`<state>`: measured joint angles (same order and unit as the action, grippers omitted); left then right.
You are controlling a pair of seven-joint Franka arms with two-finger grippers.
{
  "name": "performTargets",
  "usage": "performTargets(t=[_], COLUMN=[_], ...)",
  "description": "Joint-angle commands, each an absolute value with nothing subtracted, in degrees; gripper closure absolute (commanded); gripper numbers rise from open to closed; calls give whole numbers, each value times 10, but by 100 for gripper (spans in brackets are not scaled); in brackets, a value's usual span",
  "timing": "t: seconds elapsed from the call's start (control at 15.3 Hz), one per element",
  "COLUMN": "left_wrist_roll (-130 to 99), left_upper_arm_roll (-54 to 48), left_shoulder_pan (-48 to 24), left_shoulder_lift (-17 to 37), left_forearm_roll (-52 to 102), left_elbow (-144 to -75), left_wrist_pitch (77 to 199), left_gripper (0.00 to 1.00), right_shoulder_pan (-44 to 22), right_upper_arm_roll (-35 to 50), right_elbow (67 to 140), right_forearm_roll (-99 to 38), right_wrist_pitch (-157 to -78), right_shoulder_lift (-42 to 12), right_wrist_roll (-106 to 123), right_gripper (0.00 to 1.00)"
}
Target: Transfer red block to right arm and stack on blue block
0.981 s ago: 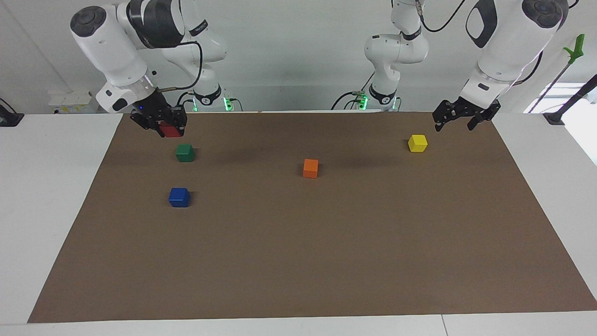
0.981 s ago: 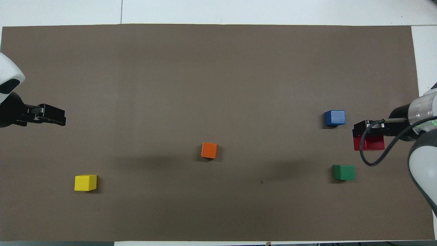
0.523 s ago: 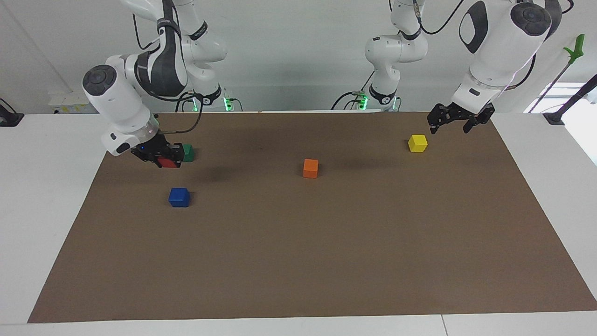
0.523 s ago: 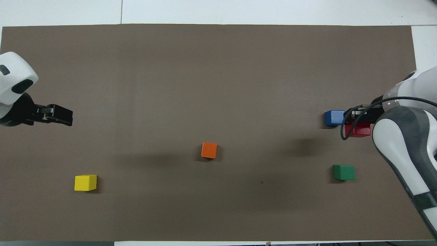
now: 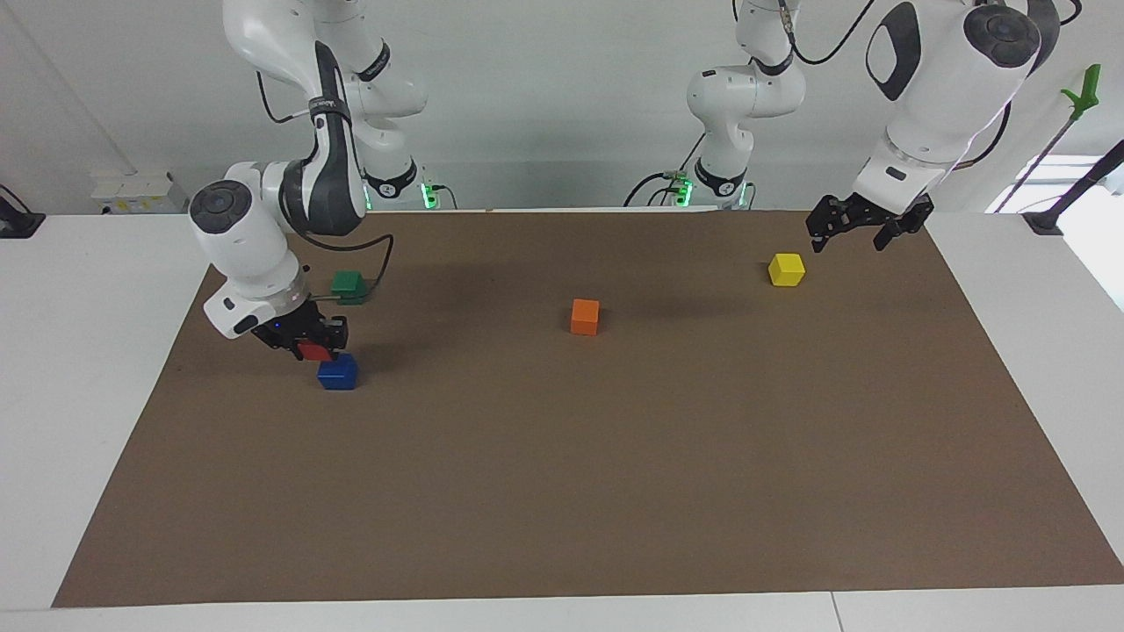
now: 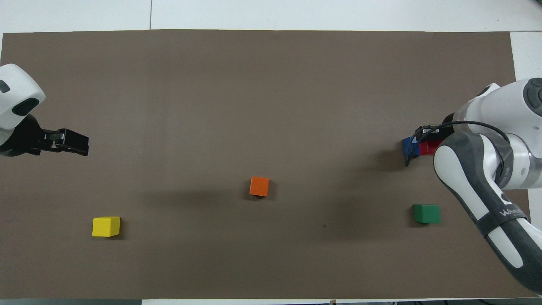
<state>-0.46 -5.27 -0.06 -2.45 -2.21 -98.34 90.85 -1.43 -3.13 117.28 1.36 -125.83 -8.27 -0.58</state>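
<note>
My right gripper (image 5: 309,344) is shut on the red block (image 5: 314,352) and holds it low, just above and at the edge of the blue block (image 5: 337,372), which sits on the brown mat toward the right arm's end. I cannot tell whether the red block touches the blue one. In the overhead view the right gripper (image 6: 428,137) and red block (image 6: 428,148) cover part of the blue block (image 6: 407,146). My left gripper (image 5: 857,230) hangs in the air over the mat's edge at the left arm's end, beside the yellow block; it shows in the overhead view (image 6: 72,142).
A green block (image 5: 349,283) lies nearer to the robots than the blue block. An orange block (image 5: 585,316) sits mid-mat. A yellow block (image 5: 786,269) lies toward the left arm's end. The brown mat (image 5: 615,491) covers the table.
My right gripper has carried the red block down and away from the robots to just over the blue block. The left gripper has barely moved.
</note>
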Motion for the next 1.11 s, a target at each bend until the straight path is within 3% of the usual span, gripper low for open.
performTargets(t=[0.0, 0.13, 1.05], left_wrist_roll=[8, 6, 1], left_upper_arm_roll=[-59, -59, -57], left_shoulder_pan=[4, 4, 11], left_shoulder_lift=[-25, -14, -26], left_forearm_roll=[-33, -30, -29], left_elbow=[-980, -952, -968], left_wrist_pitch=[928, 933, 932], left_gripper=[0, 0, 0], right_shoulder_pan=[-11, -13, -5], right_upper_arm_roll=[-25, -25, -25], right_elbow=[1182, 1182, 1186], right_forearm_roll=[27, 25, -40], right_wrist_pitch=[-1289, -1296, -1317], right_shoulder_lift=[-84, -88, -105], right_wrist_roll=[-22, -22, -1], right_gripper=[100, 100, 100])
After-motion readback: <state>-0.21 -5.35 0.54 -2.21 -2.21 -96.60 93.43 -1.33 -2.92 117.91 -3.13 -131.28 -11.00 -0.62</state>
